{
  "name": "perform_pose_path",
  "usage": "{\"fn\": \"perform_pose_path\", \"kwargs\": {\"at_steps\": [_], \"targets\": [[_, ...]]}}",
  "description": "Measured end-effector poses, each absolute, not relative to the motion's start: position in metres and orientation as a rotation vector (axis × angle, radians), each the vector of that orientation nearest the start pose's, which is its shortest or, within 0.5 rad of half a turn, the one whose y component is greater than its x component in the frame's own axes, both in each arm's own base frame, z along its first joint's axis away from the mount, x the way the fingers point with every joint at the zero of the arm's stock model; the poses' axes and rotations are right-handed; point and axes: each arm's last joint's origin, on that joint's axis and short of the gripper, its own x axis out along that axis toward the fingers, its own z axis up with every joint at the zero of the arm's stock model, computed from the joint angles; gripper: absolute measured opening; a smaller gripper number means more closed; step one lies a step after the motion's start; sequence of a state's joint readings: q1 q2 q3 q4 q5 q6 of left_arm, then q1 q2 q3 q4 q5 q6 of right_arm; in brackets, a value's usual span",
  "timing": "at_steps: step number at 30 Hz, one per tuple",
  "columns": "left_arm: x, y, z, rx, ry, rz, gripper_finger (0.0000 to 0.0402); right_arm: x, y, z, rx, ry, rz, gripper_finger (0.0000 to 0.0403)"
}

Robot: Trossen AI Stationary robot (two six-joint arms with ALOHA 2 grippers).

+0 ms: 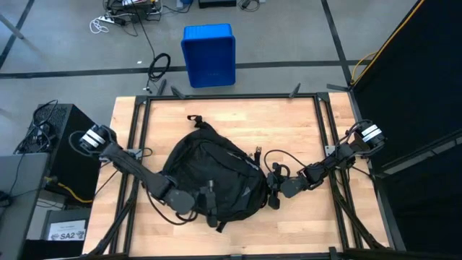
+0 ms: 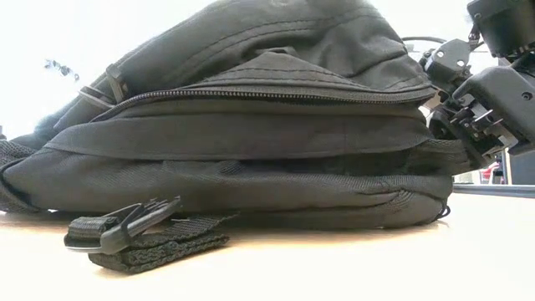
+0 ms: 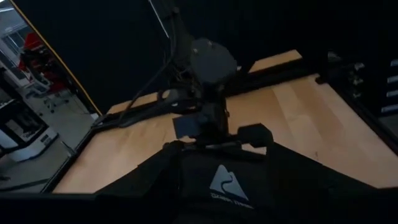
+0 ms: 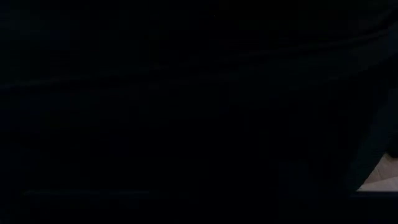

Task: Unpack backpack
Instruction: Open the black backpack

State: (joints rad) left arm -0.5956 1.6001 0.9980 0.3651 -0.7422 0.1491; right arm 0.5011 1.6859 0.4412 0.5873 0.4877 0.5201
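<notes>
Two arms meet at the backpack [image 1: 213, 177], which we see from above lying mid-table, toward the near edge, on the wooden table [image 1: 289, 130]. The left gripper [image 1: 201, 196] hovers above the pack's near part; the right gripper [image 1: 274, 189] presses against its right edge. A blue bin [image 1: 208, 55] stands on the floor beyond the table, well apart from the pack.

Low view: we see the pack lying flat, filling most of the frame, its zip line running across the upper panel. A strap buckle [image 2: 134, 224] lies on the tabletop just before it. The right gripper [image 2: 456, 125] sits at the pack's right end, touching the fabric; its fingertips are hidden there.

Left wrist view: we look over the pack's pale triangular logo [image 3: 228, 184] toward the right gripper [image 3: 217, 140], whose fingers meet the pack's far edge. The left arm's own fingers show as dark shapes on both sides of the logo.

Right wrist view: we see only dark fabric filling the frame.

Both grippers are part open.
</notes>
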Motion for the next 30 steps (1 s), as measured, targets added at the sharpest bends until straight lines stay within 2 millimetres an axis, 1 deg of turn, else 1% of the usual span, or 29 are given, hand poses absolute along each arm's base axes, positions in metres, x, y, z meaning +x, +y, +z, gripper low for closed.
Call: {"fn": "perform_pose_path", "kwargs": {"at_steps": [5,14,20,23,30], "targets": [[0.302,-0.182,0.255,0.255,0.200,0.135,0.0200,0.234,0.113,0.096,0.197,0.559,-0.136,0.0082],[0.303,-0.180,0.252,0.241,0.226,0.139,0.0200,0.234,0.113,0.096,0.199,0.558,-0.137,0.0081],[0.305,-0.181,0.247,0.213,0.236,0.107,0.0200,0.234,0.113,0.096,0.199,0.557,-0.137,0.0084],[0.308,-0.182,0.239,0.215,0.254,0.110,0.0200,0.234,0.113,0.096,0.199,0.556,-0.138,0.0087],[0.320,-0.179,0.208,0.236,0.347,0.140,0.0200,0.235,0.113,0.096,0.201,0.553,-0.137,0.0085]]}}
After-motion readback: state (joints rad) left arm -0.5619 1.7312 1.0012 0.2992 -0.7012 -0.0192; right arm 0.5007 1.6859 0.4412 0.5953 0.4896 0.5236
